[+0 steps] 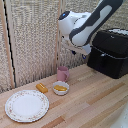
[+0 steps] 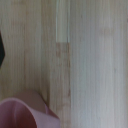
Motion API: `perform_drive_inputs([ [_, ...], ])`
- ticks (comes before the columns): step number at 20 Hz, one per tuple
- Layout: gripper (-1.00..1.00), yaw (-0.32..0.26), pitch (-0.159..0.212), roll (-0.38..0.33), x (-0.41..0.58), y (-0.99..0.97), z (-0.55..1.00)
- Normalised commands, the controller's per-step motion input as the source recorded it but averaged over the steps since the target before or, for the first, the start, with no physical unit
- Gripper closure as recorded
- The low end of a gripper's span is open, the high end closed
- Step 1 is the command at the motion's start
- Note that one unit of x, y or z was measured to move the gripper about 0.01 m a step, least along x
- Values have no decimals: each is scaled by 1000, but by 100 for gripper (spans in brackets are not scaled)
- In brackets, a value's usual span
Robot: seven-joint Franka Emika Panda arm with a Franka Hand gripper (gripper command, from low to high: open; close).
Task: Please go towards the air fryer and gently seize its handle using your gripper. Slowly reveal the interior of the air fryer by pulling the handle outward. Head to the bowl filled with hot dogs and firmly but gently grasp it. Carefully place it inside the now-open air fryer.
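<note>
The glossy black air fryer [image 1: 112,52] stands on the wooden table at the exterior view's right, its drawer pushed in. The black handle [image 1: 104,61] sticks out of the drawer front. The small white bowl [image 1: 61,89] with the orange-yellow hot dogs [image 1: 60,88] rests on the table near the middle. My gripper [image 1: 76,51] hangs in the air above and between the bowl and the air fryer, just off the fryer's front. Its fingers are mostly hidden by the white arm, and the wrist view shows only a black fingertip at its left edge. Nothing appears to be held.
A pink cup [image 1: 63,74] stands just behind the bowl, and its rim also shows as the pink cup [image 2: 22,112] in the wrist view. A lone sausage piece [image 1: 42,88] lies beside a floral-rimmed plate [image 1: 27,105]. A woven screen [image 1: 35,35] backs the table [image 1: 92,102].
</note>
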Motion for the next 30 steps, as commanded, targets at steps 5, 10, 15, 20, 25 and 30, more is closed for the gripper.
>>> perform_drive_inputs([
  [5,-100,48,-145,-236,-77,-445,-178],
  [10,-100,69,-106,-203,-82,-517,-220],
  [15,-100,85,-64,-151,-106,-587,-220],
  [20,-100,92,-23,-81,-146,-645,-227],
  [25,-100,69,-1,-28,-115,-661,-176],
  [30,-100,84,0,-69,-102,-578,-76],
])
